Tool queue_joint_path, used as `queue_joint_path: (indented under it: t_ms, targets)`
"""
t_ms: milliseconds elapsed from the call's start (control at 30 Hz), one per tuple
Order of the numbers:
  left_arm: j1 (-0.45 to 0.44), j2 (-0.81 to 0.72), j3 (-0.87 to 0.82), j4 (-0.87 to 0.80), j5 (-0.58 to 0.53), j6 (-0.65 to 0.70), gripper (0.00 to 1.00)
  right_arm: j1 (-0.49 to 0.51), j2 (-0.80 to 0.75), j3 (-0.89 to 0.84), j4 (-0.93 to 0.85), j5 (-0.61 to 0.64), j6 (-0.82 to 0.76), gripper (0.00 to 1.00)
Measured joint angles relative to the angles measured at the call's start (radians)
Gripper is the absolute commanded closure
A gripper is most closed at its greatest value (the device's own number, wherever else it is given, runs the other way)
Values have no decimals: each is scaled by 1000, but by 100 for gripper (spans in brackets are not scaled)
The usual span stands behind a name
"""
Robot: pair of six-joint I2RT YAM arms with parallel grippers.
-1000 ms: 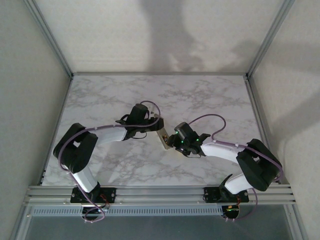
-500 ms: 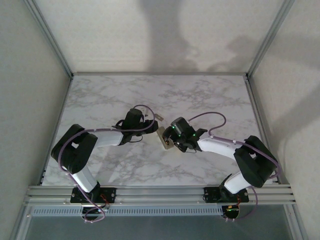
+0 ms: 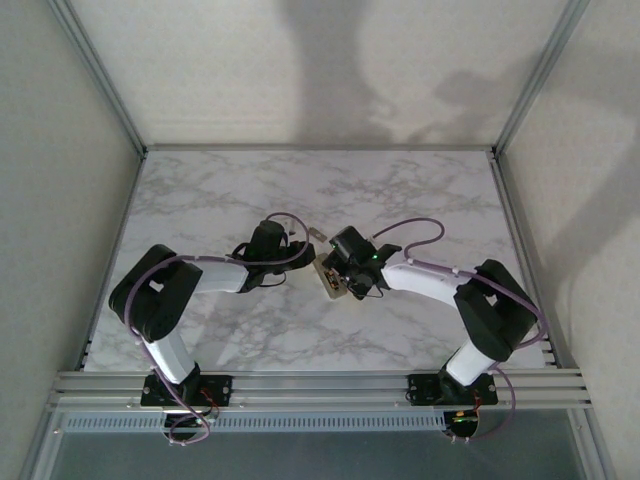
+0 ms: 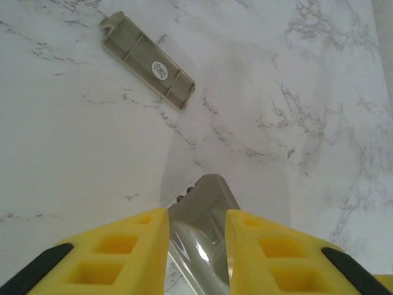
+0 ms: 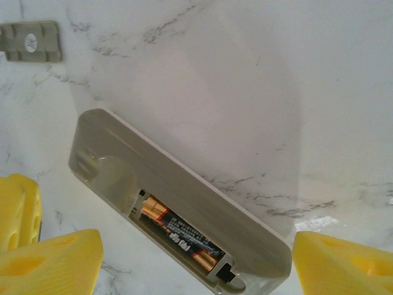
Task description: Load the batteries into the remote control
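From above, the remote control (image 3: 329, 281) lies mid-table between both arms, with the left gripper (image 3: 305, 262) and the right gripper (image 3: 350, 275) meeting at it. The left wrist shows narrow-set fingers (image 4: 123, 246) pinching its end. The right wrist shows wide-set fingers (image 5: 49, 258) straddling its diagonal length, with the batteries (image 5: 181, 236) seated inside.

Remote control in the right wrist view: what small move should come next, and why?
Probably swing the open right gripper toward the battery cover and pick it up. The remote control has its compartment uncovered with a battery lying in it, the left gripper clamps the remote, and the cover lies apart on the table.
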Motion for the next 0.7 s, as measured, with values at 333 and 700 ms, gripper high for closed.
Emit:
queue_joint_path:
  t_ms: [333,700]
  targets:
    - [0,14,0,29,17,-14,70,3,56,36,-35,-1,9,17]
    - [0,38,0,43,31,-29,73,3,86,47,-34,-2,9,17]
